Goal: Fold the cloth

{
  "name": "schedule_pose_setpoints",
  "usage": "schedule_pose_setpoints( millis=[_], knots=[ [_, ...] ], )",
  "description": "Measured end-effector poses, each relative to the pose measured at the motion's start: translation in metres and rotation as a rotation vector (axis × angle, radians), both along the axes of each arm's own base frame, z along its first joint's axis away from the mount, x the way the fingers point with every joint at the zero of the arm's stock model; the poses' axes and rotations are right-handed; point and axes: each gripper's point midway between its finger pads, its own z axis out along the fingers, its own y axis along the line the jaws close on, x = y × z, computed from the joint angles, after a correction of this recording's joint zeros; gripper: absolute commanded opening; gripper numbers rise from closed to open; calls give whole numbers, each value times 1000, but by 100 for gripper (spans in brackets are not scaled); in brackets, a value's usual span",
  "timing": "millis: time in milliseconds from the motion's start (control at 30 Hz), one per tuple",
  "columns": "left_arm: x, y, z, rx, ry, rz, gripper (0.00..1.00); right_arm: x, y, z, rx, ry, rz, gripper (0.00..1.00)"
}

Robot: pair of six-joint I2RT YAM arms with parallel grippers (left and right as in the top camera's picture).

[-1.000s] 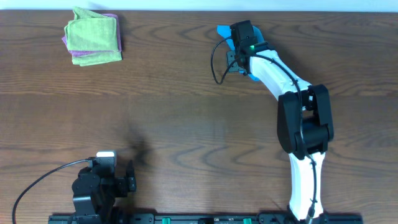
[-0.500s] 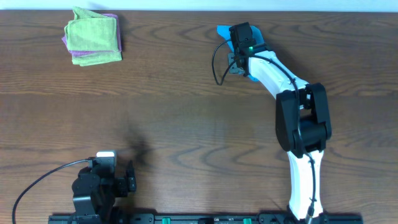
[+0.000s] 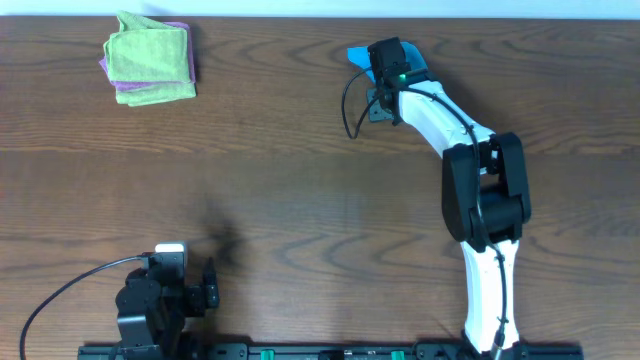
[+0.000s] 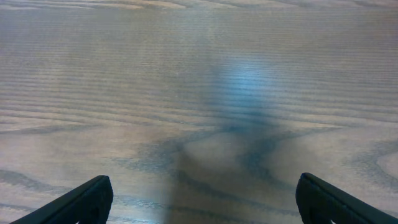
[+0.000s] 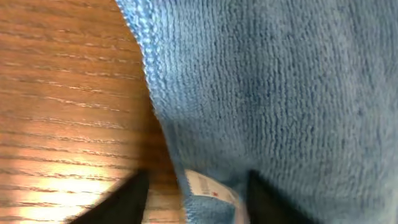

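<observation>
The sky-blue cloth [image 3: 356,53] lies near the table's far edge, mostly hidden under my right gripper [image 3: 386,58] in the overhead view. In the right wrist view the cloth [image 5: 280,81] fills most of the frame, and its left hem and a white label [image 5: 208,186] lie between my right gripper's [image 5: 194,199] fingers. The fingers are partly apart and straddle that edge, with bare wood between the left finger and the hem. My left gripper [image 3: 208,285] is open and empty at the near left, far from the cloth; only wood shows between its fingers [image 4: 202,199].
A lime-green folded cloth [image 3: 148,55] lies on a purple folded cloth [image 3: 130,95] at the far left corner. The table's far edge [image 3: 300,18] runs just behind the blue cloth. A black cable [image 3: 347,105] loops beside the right wrist.
My right gripper has moved slightly down over the cloth, and the bit of blue showing under the forearm is no longer visible. The left arm has not moved.
</observation>
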Motion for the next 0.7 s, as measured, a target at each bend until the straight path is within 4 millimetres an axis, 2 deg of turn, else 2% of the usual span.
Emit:
schedule_pose_setpoints(
  millis=[67, 100, 367, 467, 533, 567, 700],
  knots=[
    [0, 0, 0, 0, 0, 0, 95, -1, -1, -2, -5, 5, -3, 4],
    [0, 0, 0, 0, 0, 0, 96, -1, -1, -2, -7, 6, -3, 1],
    [0, 0, 0, 0, 0, 0, 95, -3, -4, -2, -34, 11, -9, 1],
    [0, 0, 0, 0, 0, 0, 96, -6, -2, 7, -49, 6, -5, 1],
    [0, 0, 0, 0, 0, 0, 95, -6, 3, 22, -46, -18, 3, 1],
    [0, 0, 0, 0, 0, 0, 95, -8, 8, 36, -41, -33, 13, 1],
    [0, 0, 0, 0, 0, 0, 95, -21, 28, 110, -5, -116, 67, 1]
  ],
)
